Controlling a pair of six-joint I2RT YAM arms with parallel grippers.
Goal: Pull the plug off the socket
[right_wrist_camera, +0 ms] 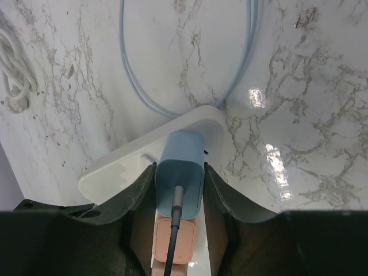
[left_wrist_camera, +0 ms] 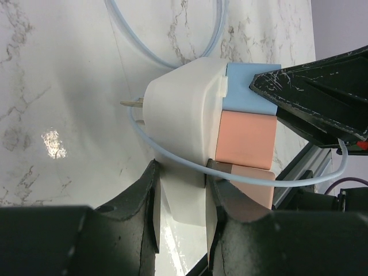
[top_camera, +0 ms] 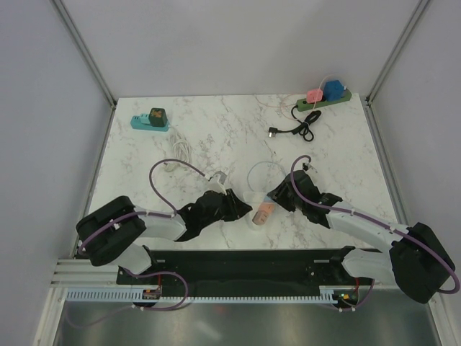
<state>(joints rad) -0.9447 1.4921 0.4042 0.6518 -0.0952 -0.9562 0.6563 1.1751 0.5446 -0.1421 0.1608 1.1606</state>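
A white socket block (left_wrist_camera: 184, 109) is held above the marble table between the arms, also in the top view (top_camera: 253, 216). A light blue plug (right_wrist_camera: 180, 172) and a pink plug (right_wrist_camera: 174, 241) sit in it; the pink plug shows in the top view (top_camera: 263, 212). My left gripper (left_wrist_camera: 183, 201) is shut on the white socket's end. My right gripper (right_wrist_camera: 179, 184) is shut on the blue plug, its fingers (right_wrist_camera: 144, 190) pressed on both sides. A pale blue cable leaves the blue plug's back. A pale blue cable (right_wrist_camera: 190, 109) loops on the table beyond the socket.
A green power strip (top_camera: 322, 103) with pink and blue plugs lies at the back right, a black cable (top_camera: 297, 130) coiled beside it. A teal socket (top_camera: 149, 122) with a dark plug sits at the back left. A white cable coil (top_camera: 180, 155) lies left of centre.
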